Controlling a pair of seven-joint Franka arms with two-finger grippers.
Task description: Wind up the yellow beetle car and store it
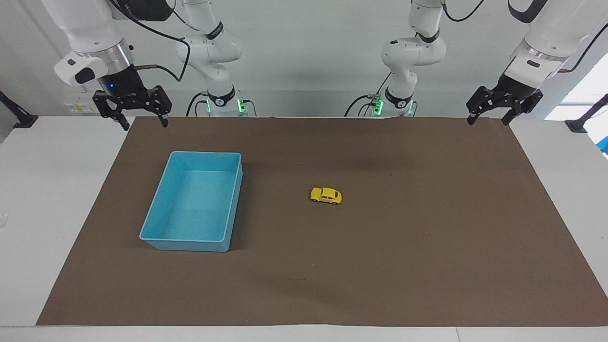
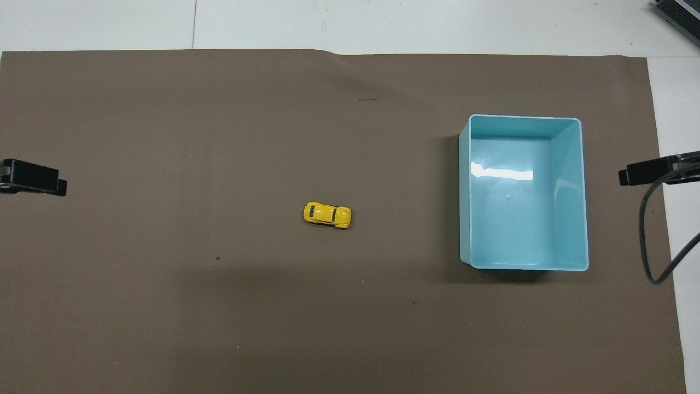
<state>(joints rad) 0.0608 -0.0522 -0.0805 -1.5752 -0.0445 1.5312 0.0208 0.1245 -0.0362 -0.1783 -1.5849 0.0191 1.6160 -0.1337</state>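
The yellow beetle car [image 1: 326, 195] [image 2: 327, 215] stands on its wheels near the middle of the brown mat, with nothing touching it. My left gripper [image 1: 489, 121] hangs open and empty over the mat's corner at the left arm's end. Over the matching corner at the right arm's end, my right gripper [image 1: 145, 125] is open and empty too. In the overhead view only one black fingertip of each gripper shows at the view's edges: left fingertip [image 2: 33, 178], right fingertip [image 2: 651, 171].
An empty light-blue bin [image 1: 156, 236] [image 2: 465, 191] sits on the mat toward the right arm's end, beside the car with a wide gap between them. The brown mat [image 1: 427, 247] covers most of the white table. A black cable [image 2: 648, 230] hangs near the right gripper.
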